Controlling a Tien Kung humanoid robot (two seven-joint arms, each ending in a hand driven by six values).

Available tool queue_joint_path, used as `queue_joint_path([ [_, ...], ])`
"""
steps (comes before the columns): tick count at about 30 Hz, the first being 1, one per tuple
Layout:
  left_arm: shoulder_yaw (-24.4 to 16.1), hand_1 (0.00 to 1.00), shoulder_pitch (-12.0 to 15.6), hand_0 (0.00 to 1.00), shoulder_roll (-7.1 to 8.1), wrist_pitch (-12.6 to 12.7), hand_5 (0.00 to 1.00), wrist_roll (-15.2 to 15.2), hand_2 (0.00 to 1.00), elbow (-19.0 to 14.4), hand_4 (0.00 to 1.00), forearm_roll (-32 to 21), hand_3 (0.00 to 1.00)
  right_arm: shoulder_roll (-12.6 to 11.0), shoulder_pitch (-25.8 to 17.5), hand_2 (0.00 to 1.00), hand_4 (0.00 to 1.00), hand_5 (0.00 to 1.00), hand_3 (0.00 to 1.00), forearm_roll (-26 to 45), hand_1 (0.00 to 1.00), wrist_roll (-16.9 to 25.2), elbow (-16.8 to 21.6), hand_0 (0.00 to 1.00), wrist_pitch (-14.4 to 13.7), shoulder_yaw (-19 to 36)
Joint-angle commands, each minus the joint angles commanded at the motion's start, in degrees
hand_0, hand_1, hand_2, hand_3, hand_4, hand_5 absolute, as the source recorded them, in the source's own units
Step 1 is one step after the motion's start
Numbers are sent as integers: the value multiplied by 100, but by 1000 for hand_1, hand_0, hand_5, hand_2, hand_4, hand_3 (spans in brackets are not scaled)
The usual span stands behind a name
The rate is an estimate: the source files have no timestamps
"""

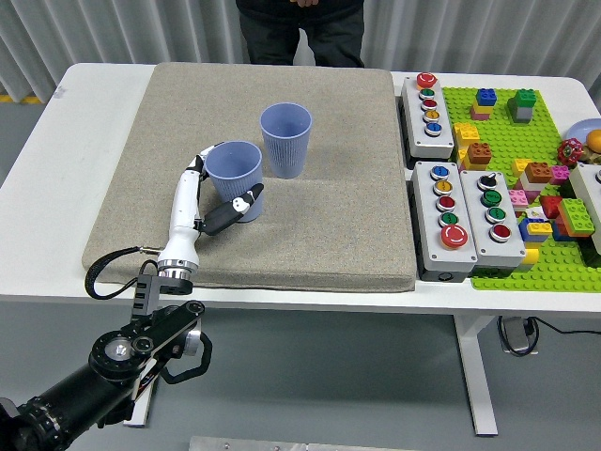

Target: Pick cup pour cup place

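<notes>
Now the left hand (214, 193) reaches in over the mat (310, 235), fingers wrapped around the near cup (234, 170), thumb pressed against its lower front. That cup stands upright on the mat, mouth up. Just beside it, up and to the right, the second cup (285, 139) stands upright too, untouched. A person (299, 28) stands at the far edge.
</notes>
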Motion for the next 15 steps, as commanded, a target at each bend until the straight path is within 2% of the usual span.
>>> queue_joint_path([
  [9, -49, 775, 152, 731, 55, 0, 406, -13, 922, -189, 958, 84, 867, -5, 3, 580, 2, 185, 571, -7, 623, 7, 0, 677, -10, 9],
  [10, -56, 823, 169, 760, 64, 0, 417, -5, 970, -207, 968, 107, 868, -7, 6, 580, 2, 185, 571, -4, 623, 9, 0, 677, -12, 10],
  [15, -91, 823, 206, 760, 83, -1, 417, 66, 970, -254, 968, 197, 868, -9, 9, 580, 2, 185, 571, -9, 623, 7, 0, 677, -12, 17],
])
